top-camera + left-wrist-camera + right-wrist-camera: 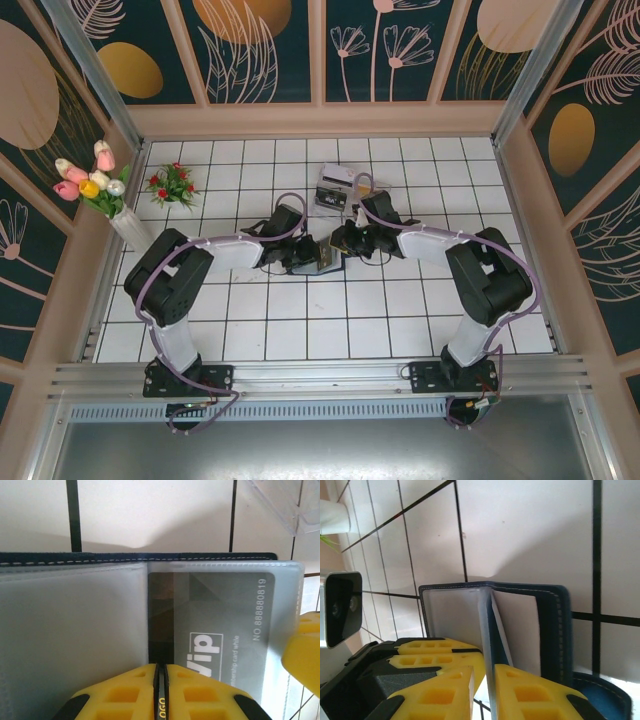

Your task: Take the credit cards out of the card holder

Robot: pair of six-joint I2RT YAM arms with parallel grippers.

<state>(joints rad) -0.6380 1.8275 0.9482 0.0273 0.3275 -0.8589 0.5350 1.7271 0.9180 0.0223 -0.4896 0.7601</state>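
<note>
Two arms meet mid-table over white tiles ringed by dark floral wall panels, the open card holder between them: left gripper pinched nearly shut on a thin card edge, right gripper nipping a clear sleeve leaf.

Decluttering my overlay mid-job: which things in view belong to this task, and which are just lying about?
Job: card holder, VIP card, left end effector, right end effector.
Lying about: clear tray, tulip vase, red flowers.
</note>
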